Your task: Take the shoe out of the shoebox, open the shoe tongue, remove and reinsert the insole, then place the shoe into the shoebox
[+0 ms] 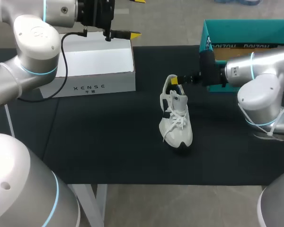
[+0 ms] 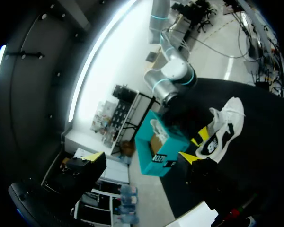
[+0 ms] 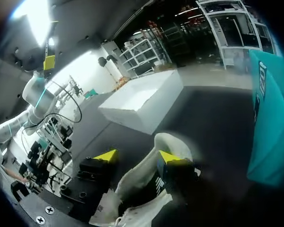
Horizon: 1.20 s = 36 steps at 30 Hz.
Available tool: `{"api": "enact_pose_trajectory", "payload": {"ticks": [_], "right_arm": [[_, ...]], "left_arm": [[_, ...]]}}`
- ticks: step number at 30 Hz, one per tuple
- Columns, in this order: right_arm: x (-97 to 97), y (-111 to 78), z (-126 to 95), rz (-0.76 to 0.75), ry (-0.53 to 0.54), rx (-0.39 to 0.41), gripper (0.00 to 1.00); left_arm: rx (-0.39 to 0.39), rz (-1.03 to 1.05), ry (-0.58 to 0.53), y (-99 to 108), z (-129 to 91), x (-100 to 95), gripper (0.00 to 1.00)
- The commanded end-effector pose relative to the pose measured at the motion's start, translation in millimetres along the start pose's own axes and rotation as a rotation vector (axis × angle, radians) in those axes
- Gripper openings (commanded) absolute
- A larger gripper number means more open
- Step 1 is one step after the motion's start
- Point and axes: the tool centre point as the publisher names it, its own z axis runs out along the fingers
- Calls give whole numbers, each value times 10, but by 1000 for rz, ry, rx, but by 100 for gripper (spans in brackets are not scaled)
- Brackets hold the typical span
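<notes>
A white, soft-sided shoe [image 1: 176, 116] with loose laces is set upright on the black cloth table [image 1: 109, 142], near the teal cardboard shoebox [image 1: 246, 33]. Its rounded heel is flanked by the right gripper's [image 3: 139, 157] spread fingers. The left gripper [image 2: 195, 144] is held apart, empty.

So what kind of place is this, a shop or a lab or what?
Most likely a robotics lab bench: a left arm and right arm flank a black-covered table, with a white shoe, a teal shoebox and a white box as props.
</notes>
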Motion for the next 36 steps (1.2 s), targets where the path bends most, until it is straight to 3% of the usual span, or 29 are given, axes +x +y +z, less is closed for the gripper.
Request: {"api": "enact_pose_trajectory", "payload": {"ticks": [1, 6, 7, 8, 9, 13, 16, 18, 30, 32, 34, 36], "right_arm": [[-12, 21, -37, -3, -8, 30, 100], [162, 111, -170, 7, -35, 12, 100], [209, 160, -219, 31, -47, -9, 74], [251, 207, -270, 66, -63, -18, 30], [295, 251, -313, 116, -59, -24, 0], [439, 350, -473, 290, -86, -27, 0], [588, 365, -556, 387, -54, 12, 0], [690, 422, -622, 436, -23, -9, 0], [690, 422, -622, 436, -23, -9, 0], [658, 429, -600, 360, -341, 147, 0], [638, 432, -609, 251, -583, 332, 0], [612, 441, -633, 205, -686, 430, 0]], "left_arm": [[0, 1, 3, 5, 8, -8, 100], [0, 1, 3, 5, 8, -8, 100], [0, 1, 3, 5, 8, -8, 100], [0, 1, 3, 5, 8, -8, 100], [0, 1, 3, 5, 8, -8, 100], [0, 1, 3, 5, 8, -8, 100], [0, 1, 3, 5, 8, -8, 100], [0, 1, 3, 5, 8, -8, 100], [0, 1, 3, 5, 8, -8, 100], [0, 1, 3, 5, 8, -8, 100], [0, 1, 3, 5, 8, -8, 100], [0, 1, 3, 5, 8, -8, 100]]}}
